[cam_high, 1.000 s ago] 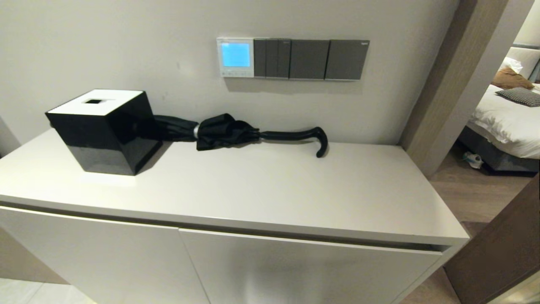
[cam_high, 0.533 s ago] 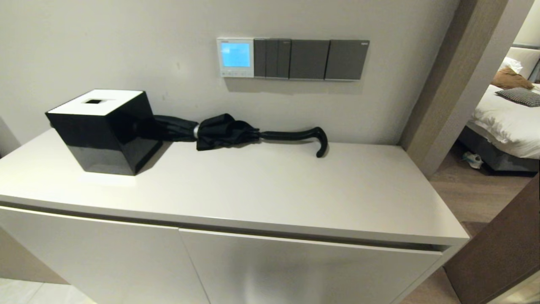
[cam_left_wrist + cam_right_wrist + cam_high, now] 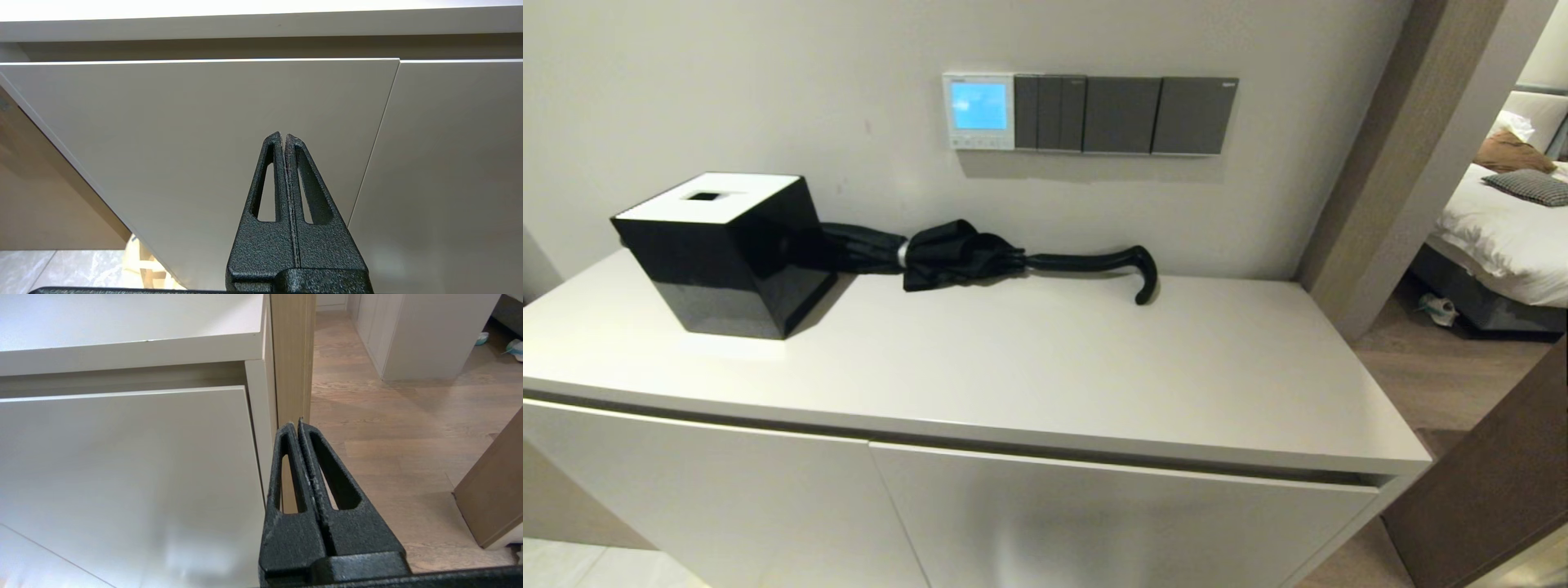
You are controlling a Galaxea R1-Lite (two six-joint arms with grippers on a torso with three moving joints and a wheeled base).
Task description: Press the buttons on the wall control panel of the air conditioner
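Note:
The air conditioner's wall control panel (image 3: 978, 110) is a small white-framed thermostat with a glowing light blue screen, on the wall above the cabinet. The buttons (image 3: 977, 142) form a pale row along its bottom edge. Neither arm shows in the head view. My left gripper (image 3: 284, 135) is shut and empty, low in front of the cabinet doors. My right gripper (image 3: 296, 424) is shut and empty, low by the cabinet's right front corner.
Three dark grey switch plates (image 3: 1123, 115) sit right of the panel. On the white cabinet top (image 3: 1045, 367) stand a black tissue box (image 3: 723, 253) and a folded black umbrella (image 3: 988, 255) against the wall. A wooden door frame (image 3: 1405, 163) and bedroom lie to the right.
My left gripper has moved down a little; the right has not moved. The glow pattern on the panel's screen differs slightly.

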